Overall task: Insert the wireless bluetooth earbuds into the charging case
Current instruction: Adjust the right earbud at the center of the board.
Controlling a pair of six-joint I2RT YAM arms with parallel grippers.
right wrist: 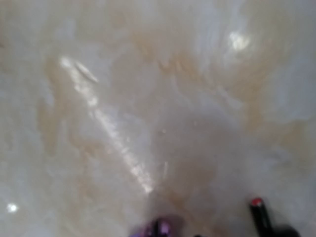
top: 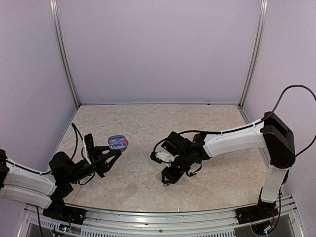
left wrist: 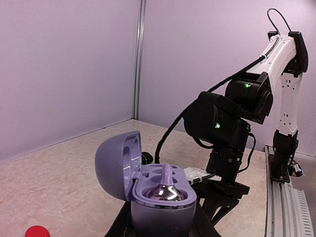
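Note:
My left gripper (top: 112,154) is shut on an open purple charging case (top: 117,143) and holds it above the table. In the left wrist view the case (left wrist: 163,210) has its lid (left wrist: 116,165) swung to the left. A silvery grey earbud (left wrist: 167,191) sits in the near socket with its purple stem up. The far sockets look empty. My right gripper (top: 168,177) points down at the table mid-right. Its wrist view is blurred: a small purplish silvery thing (right wrist: 160,228) shows at the bottom edge, and no fingers can be made out.
A small red rounded thing (left wrist: 37,231) lies on the table below the case, and it also shows in the top view (top: 126,142). A small black item (left wrist: 146,158) sits behind the case. A blurred black piece with a red tip (right wrist: 257,211) shows at the bottom of the right wrist view.

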